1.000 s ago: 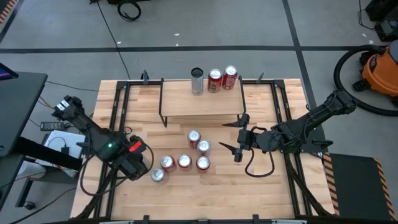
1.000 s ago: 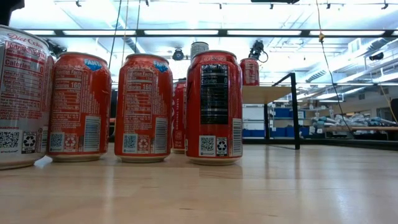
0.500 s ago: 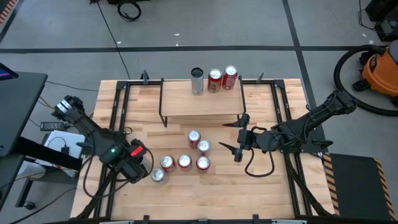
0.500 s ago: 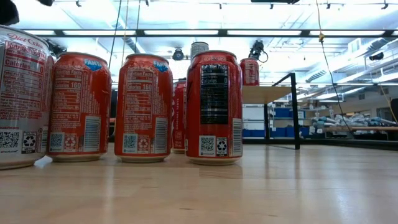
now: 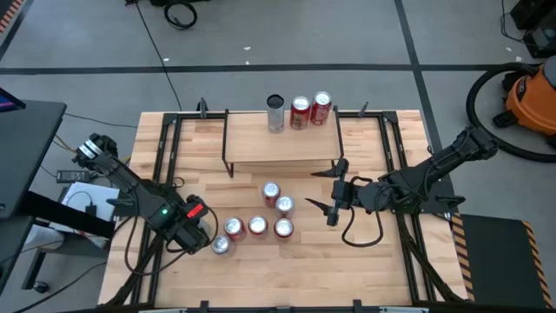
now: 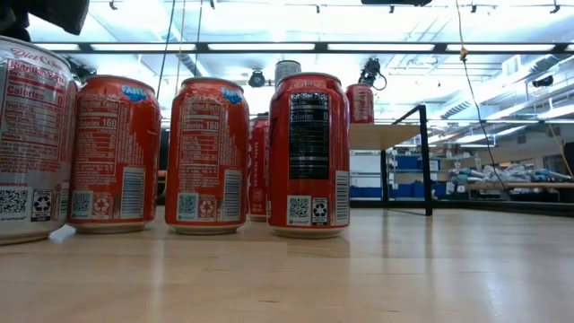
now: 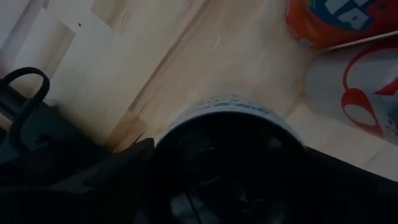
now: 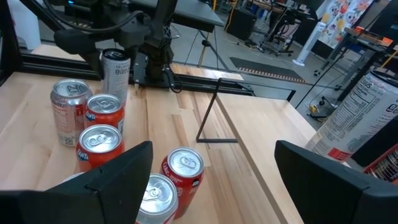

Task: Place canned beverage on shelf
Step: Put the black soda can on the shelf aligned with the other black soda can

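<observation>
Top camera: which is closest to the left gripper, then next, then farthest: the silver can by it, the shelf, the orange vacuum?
1. Silver can, right at the left gripper.
2. Shelf, at the table's far side.
3. Orange vacuum, off the table, far right.

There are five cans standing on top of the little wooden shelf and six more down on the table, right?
Not quite. The shelf has three cans on top, not five: a silver can and two red cans beside it, as the high view shows. The table has seven cans, not six.
</observation>
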Tool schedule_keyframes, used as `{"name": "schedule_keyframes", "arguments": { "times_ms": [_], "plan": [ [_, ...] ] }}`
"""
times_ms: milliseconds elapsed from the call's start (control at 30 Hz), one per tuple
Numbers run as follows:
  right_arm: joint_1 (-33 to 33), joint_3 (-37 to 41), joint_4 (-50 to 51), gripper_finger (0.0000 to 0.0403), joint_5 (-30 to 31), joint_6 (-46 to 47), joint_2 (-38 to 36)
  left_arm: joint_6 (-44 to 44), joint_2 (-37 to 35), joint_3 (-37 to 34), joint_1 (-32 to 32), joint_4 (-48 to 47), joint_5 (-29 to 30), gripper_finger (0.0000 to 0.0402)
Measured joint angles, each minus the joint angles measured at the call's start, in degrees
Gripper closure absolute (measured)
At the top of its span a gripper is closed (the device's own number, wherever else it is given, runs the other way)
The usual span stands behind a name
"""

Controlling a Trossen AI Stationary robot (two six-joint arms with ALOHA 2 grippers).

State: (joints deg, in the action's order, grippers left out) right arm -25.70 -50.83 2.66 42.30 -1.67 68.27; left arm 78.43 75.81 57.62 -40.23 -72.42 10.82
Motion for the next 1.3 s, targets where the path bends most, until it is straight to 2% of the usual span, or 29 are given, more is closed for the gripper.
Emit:
{"name": "schedule_keyframes", "arguments": {
  "times_ms": [233,367,533,733,967,1300],
  "plan": [
    [0.0,0.0,0.0,0.0055,0.0,0.0,0.0,-0.6,0.0,0.0,0.0,0.5,1.9,0.0118],
    [0.0,0.0,0.0,0.0055,0.0,0.0,0.0,-3.0,-0.1,0.4,0.5,0.4,1.9,0.0142],
    [0.3,0.0,0.0,0.0055,0.0,0.0,0.0,-8.3,-0.1,4.1,3.7,-2.5,2.1,0.0142],
    [0.7,0.0,0.1,0.0055,0.0,0.0,0.0,-16.9,-0.1,11.8,10.4,-10.3,2.5,0.0142],
    [1.1,0.0,1.1,0.0055,0.0,0.2,0.0,-29.5,0.2,21.4,19.9,-10.6,3.7,0.0142],
    [2.4,0.0,4.0,0.0055,0.0,1.9,0.0,-51.3,9.4,35.7,32.9,-10.6,3.9,0.0142]
  ]
}}
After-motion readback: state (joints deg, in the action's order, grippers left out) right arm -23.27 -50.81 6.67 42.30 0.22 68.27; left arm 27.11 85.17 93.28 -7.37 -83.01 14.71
